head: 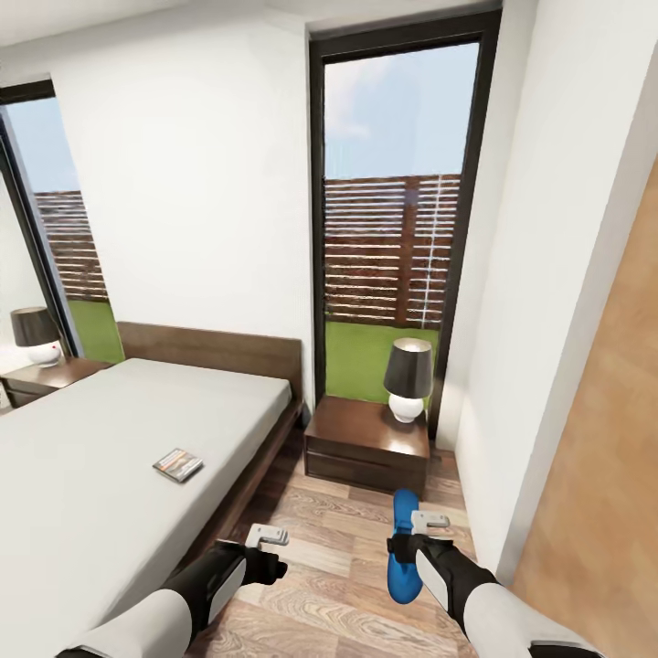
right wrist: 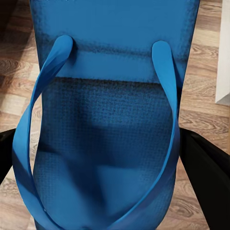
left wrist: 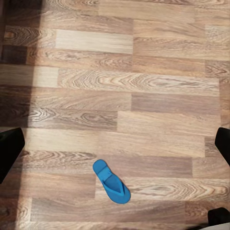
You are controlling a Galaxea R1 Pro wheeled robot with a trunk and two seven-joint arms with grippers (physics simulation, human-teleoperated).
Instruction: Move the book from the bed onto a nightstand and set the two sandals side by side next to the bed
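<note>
The book (head: 178,464), dark with an orange band, lies on the pale-grey mattress of the bed (head: 100,457), near its right side. My right gripper (head: 429,523) is shut on a blue sandal (head: 401,571) and holds it above the wood floor in front of the right nightstand (head: 366,439). The right wrist view shows that sandal (right wrist: 110,124) close up, with its straps between my dark fingers (right wrist: 206,172). The other sandal (left wrist: 111,182) lies flat on the floor in the left wrist view. My left gripper (head: 268,535) hangs open and empty beside the bed's edge.
A black-shaded lamp (head: 408,378) stands on the right nightstand. A second nightstand (head: 55,375) with a lamp (head: 37,334) sits beyond the bed at left. A white wall and a wooden panel (head: 612,439) close in on the right. Tall windows (head: 393,228) stand behind.
</note>
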